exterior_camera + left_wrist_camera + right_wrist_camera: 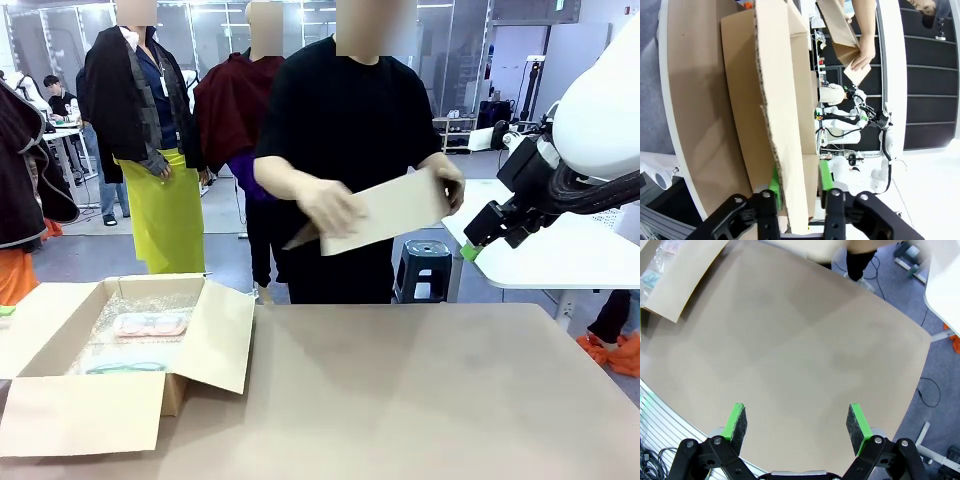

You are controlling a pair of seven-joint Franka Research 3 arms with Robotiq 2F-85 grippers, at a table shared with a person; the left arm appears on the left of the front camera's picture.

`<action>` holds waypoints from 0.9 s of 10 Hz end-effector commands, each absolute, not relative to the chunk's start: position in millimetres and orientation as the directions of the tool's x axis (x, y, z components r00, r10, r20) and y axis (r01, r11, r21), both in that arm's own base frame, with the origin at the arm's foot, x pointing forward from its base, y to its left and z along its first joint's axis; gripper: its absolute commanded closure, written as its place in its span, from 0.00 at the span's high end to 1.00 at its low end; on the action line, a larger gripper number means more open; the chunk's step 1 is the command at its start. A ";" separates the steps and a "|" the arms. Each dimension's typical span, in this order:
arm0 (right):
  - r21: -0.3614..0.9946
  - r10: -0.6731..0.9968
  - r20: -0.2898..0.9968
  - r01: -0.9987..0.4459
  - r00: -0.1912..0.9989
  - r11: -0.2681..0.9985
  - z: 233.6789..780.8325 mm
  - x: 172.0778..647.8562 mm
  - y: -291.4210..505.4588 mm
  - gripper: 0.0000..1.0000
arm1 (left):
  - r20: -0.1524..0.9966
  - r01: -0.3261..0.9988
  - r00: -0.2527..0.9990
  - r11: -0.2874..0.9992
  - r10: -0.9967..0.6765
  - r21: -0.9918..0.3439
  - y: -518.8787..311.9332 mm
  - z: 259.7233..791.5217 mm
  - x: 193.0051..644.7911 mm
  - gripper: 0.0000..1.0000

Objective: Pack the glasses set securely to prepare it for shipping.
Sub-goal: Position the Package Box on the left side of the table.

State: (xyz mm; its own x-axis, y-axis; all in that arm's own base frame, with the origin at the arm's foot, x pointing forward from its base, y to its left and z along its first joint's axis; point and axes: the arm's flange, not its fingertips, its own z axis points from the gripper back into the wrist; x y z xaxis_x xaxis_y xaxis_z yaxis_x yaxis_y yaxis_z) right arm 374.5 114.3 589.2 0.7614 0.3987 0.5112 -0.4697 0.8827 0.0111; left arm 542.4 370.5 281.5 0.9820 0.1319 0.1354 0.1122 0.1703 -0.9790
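Green pads of the left pincer stand either side of a cardboard flap of the open box; in the left wrist view a thin gap seems to show beside each pad, so I judge the jaws slack around the flap's edge rather than pinching it, though the view is too tight to be sure. The right pincer is spread wide and empty, hanging over bare tabletop, and in the front view it sits high at the right, well apart from the box. Outward from the left pincer, the box lies at the left end of the tabletop, flaps folded out, lined with clear bubble wrap. Inside rest two cases: the pink case toward the far wall and the teal-green case nearer the robot, each with its long axis running left to right, apart from one another. They lie just past the flap from the left pincer, so the left arm is plainly the nearer one; the right would have to cross the whole tabletop. Beyond the far edge a person holds a second cardboard box in both hands, above the tabletop. Count: two pincers, two cases, two boxes.
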 end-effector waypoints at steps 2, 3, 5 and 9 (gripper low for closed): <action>0.001 0.398 0.506 -0.462 0.765 0.887 590.4 374.3 116.7 1.00 | 0.187 0.146 0.971 0.249 0.149 -0.957 371.6 299.3 532.2 1.00; 0.001 0.398 0.506 -0.462 0.765 0.887 590.4 374.3 116.7 1.00 | 0.213 0.162 0.965 0.290 0.156 -0.943 376.5 306.5 529.1 1.00; 0.001 0.398 0.506 -0.462 0.765 0.887 590.4 374.3 116.7 1.00 | 0.249 0.188 0.954 0.315 0.165 -0.930 385.4 321.1 521.1 0.94; 0.001 0.398 0.506 -0.462 0.765 0.887 590.4 374.3 116.7 1.00 | 0.239 0.184 0.956 0.290 0.168 -0.939 394.4 325.8 533.6 1.00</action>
State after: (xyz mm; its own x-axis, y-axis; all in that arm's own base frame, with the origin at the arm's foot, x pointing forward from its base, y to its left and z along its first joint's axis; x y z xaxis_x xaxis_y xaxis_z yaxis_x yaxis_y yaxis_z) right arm 374.5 114.3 589.3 0.7614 0.3987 0.5112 -0.4697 0.8827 0.0111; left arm 531.0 394.4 327.2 0.9538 0.1611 0.2534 0.1988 0.2936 -0.9350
